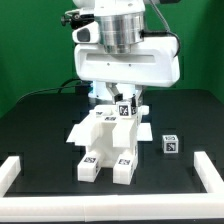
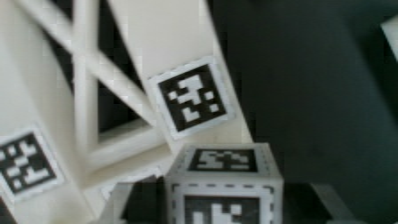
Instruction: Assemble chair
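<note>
Small cube [image 2: 222, 185] clamped in the claw [image 1: 122, 102] at the top of the half-built chair [image 1: 105, 140].
Both sides of the cube are gripped by the claw, which holds it at twelve o'clock of the chair in the exterior view, close by the tagged open frame [image 2: 36, 90]; whether it is seated there yet I cannot tell. Near the middle of the desk [image 1: 40, 130] the chair stands with its lower blocks and frame joined, so the build looks past halfway. Another cube, the spare cube [image 1: 171, 145], lies loose at about four o'clock of the chair, well apart, so both cubes seem still to fit.
</note>
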Robot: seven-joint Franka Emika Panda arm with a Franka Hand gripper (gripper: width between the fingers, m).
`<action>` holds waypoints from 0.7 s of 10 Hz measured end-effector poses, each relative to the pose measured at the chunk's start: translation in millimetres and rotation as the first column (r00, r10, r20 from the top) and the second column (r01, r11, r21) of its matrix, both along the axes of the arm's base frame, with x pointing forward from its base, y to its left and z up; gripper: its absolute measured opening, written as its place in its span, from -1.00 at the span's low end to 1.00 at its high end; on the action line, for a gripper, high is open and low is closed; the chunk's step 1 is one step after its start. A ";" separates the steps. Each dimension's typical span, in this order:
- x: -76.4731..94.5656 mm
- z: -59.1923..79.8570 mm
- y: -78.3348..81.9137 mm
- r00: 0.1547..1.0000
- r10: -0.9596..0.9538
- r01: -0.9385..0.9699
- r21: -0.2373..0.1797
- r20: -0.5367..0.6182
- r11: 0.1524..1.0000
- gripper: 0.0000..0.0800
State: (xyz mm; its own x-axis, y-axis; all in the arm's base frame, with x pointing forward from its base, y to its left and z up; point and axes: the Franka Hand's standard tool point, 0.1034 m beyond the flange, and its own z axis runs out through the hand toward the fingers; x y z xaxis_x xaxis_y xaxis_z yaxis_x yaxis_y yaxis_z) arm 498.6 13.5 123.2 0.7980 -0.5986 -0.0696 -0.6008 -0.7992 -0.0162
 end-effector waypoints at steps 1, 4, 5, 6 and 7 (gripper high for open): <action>0.4 -0.1 0.4 0.995 -0.105 0.105 0.001 -0.002 0.995 -0.29; 0.3 -0.3 1.7 0.964 -0.267 0.267 -0.007 -0.012 0.964 -0.29; 0.2 -0.4 1.7 0.966 -0.258 0.258 -0.006 -0.011 0.966 -0.11; 0.2 -0.4 1.7 0.972 -0.233 0.233 -0.005 -0.010 0.972 -0.11; 0.7 -0.4 1.3 0.983 -0.186 0.186 -0.006 -0.007 0.983 0.24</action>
